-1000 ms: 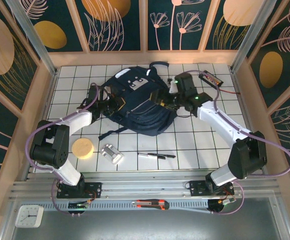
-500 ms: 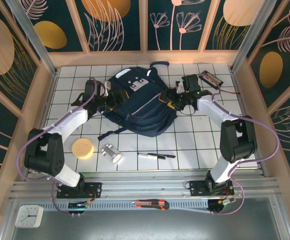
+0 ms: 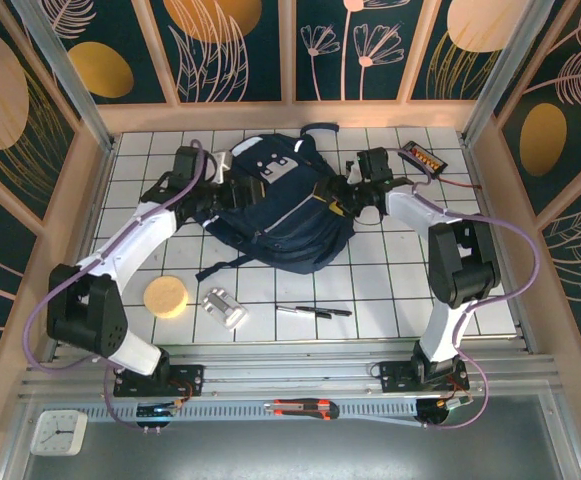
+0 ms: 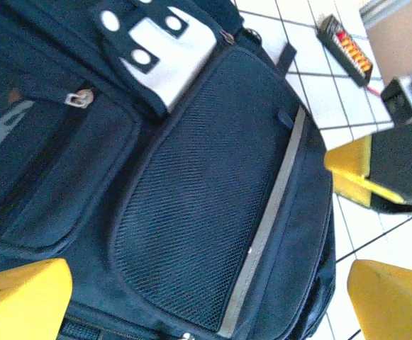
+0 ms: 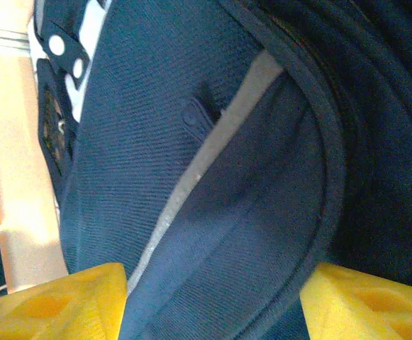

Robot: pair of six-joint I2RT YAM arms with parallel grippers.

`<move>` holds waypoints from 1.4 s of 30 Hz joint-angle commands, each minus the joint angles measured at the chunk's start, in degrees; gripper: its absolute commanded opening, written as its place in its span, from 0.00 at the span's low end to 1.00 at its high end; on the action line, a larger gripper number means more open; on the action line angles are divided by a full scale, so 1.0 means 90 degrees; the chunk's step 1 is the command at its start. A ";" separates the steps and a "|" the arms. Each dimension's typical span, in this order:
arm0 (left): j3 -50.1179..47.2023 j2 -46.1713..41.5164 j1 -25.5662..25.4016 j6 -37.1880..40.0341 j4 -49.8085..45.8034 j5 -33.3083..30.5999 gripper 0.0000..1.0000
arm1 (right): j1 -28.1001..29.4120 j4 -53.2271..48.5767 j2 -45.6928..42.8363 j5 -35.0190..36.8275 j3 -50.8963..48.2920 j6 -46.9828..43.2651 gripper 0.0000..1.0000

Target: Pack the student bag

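Top camera first: the student bag lies flat in the upper middle of the frame on a white tiled table with a dark grid. Around it are pale wood frames holding dark teal wall panels with gold circles and pink plant line-drawings. The left gripper sits at the bag's left edge and the right gripper at its right edge.

Lower on the tiles there's a round yellow disc, a small silver object and a pen, all well apart from the bag. A slim black device lies in the upper right. Along the bottom of the frame, a red-and-black utility knife rests on the rail and a white clock on the grey ledge.

Left wrist: the yellow fingers are spread wide and let go, pinching nothing. Past them you get the mesh front pocket, the pale stripe and the grey-white patch.

Right wrist: navy fabric fills the space between the yellow fingertips – they stand apart, but whether they're actually squeezing it, I can't tell.
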 commanded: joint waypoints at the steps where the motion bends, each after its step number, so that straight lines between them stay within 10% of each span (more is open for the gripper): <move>1: 0.0402 0.0278 -0.0282 0.0840 -0.0645 -0.0521 0.99 | 0.0121 0.0295 0.0124 -0.0085 0.0532 0.0187 0.66; 14: 0.0965 0.0719 -0.0551 0.1507 -0.0766 -0.0584 0.99 | 0.0390 0.0345 0.0454 -0.0037 0.1227 0.0449 0.61; 23: 0.1641 0.1429 -0.1380 0.2345 -0.0898 -0.1171 0.99 | 0.0422 0.0538 0.0720 -0.0162 0.1495 0.0656 0.00; 34: 0.2826 0.2499 -0.1936 0.2446 -0.1436 -0.3216 0.98 | 0.0430 0.0584 0.0496 -0.0339 0.1802 0.1006 0.00; 42: 0.3765 0.3123 -0.1933 0.1990 -0.1967 -0.4302 0.71 | 0.0423 0.0510 0.0320 -0.0447 0.2024 0.1142 0.00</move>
